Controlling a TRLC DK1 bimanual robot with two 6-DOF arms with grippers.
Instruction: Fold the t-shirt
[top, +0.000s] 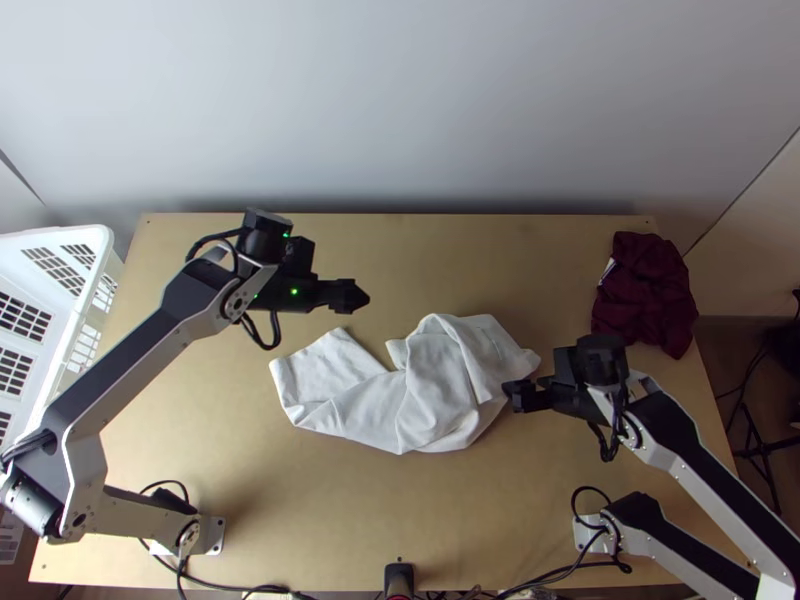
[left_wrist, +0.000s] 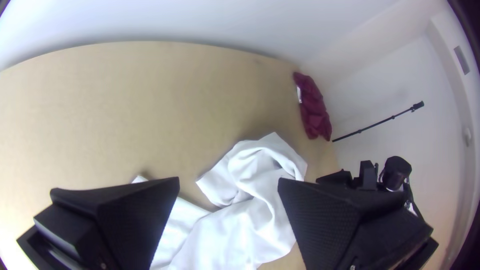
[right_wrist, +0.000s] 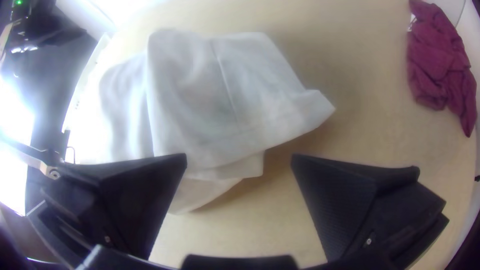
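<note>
Spreading the white t-shirt (top: 435, 385), bunched on the table (top: 350, 520), should come first. With left gripper (left_wrist: 229, 182) and right gripper (right_wrist: 239, 159) both parted, pinch opposite edges shallowly, then draw gently outward.

The black left gripper (top: 352, 296) and right gripper (top: 516, 396), on bent silver-grey arms (top: 140, 357), hold their wide flat fingers (left_wrist: 135, 212) apart.

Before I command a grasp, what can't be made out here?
Top view: which part of the white shirt is collar or sleeve, lost in its bunched folds.
Left wrist view: part of the shirt, behind the left end effector and past the bottom edge.
Right wrist view: shirt behind one finger of the right end effector.
Top view: the rest of the basket, past the left edge; any print on the maroon cloth's tag, too small.
</note>
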